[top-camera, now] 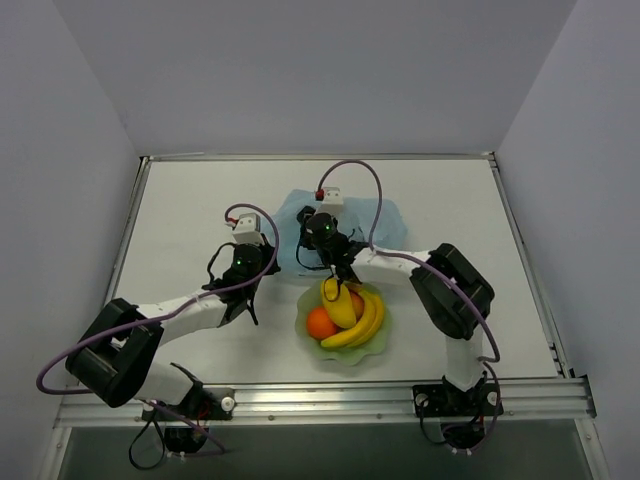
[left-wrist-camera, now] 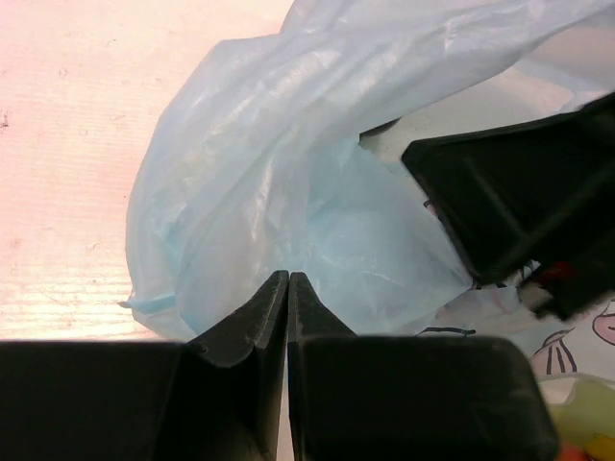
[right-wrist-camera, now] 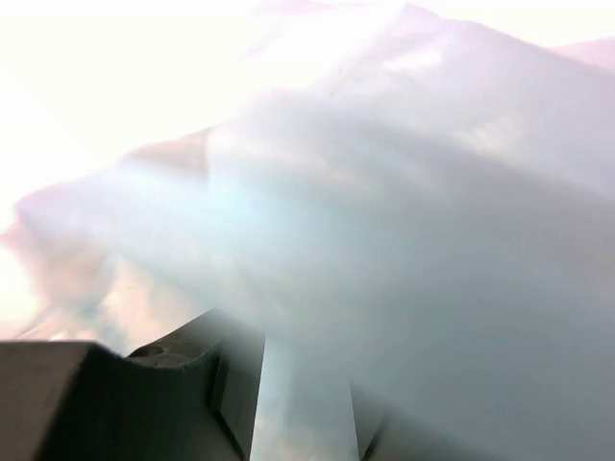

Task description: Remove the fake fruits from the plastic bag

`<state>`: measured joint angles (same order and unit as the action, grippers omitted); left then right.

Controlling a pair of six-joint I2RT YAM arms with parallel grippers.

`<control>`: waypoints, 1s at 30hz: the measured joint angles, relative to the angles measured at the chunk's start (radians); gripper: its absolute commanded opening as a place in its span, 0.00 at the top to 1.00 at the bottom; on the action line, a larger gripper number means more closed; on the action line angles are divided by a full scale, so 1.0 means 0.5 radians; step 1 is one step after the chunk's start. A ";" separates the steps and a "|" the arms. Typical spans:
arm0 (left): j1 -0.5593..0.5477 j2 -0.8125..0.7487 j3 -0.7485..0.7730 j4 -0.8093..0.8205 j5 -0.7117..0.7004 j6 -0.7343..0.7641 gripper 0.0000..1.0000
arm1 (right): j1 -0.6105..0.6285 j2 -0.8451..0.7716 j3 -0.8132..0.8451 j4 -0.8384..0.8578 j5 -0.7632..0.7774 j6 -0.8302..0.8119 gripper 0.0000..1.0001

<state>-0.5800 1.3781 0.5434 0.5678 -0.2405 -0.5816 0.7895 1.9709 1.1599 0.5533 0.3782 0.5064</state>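
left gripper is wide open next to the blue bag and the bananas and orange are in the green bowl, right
No, the left gripper is shut, its jaws pressed together, as the left wrist view shows. It is next to the blue bag, and the bananas and orange are in the green bowl.

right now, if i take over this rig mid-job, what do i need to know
Left gripper: shut, tips at the edge of the plastic bag, apparently pinching it.
Right gripper: mostly shut, draped in bag film; that view is hazy.
Done: orange, bananas and a peach-pink fruit lie in the green bowl, just nearer than the bag.
Left: no view shows the bag's inside. Check it for more fruit.
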 measured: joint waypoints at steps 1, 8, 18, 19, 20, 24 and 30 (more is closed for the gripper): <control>0.000 0.000 0.000 -0.001 0.001 0.000 0.98 | 0.005 -0.069 -0.040 0.017 -0.028 -0.009 0.67; 0.000 0.002 0.000 -0.002 0.013 0.005 0.98 | 0.004 -0.339 -0.214 0.092 -0.288 -0.057 0.67; 0.000 0.002 0.000 -0.002 0.016 0.006 0.98 | -0.077 -0.069 0.133 -0.078 -0.134 0.028 0.36; 0.000 0.002 0.000 -0.002 0.017 0.006 0.98 | -0.092 -0.001 0.190 -0.079 -0.115 0.047 0.34; 0.000 0.001 -0.001 -0.002 0.017 0.006 0.98 | -0.107 0.066 0.239 -0.078 -0.092 0.065 0.32; 0.000 0.000 0.000 -0.002 0.018 0.005 0.98 | -0.175 0.327 0.430 -0.129 -0.018 0.121 0.28; 0.000 0.000 0.000 -0.002 0.024 0.005 0.98 | -0.217 0.519 0.601 -0.158 -0.024 0.166 0.20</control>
<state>-0.5800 1.3781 0.5434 0.5671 -0.2287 -0.5789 0.6807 2.2303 1.4605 0.4744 0.3664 0.5896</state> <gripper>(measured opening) 0.026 0.789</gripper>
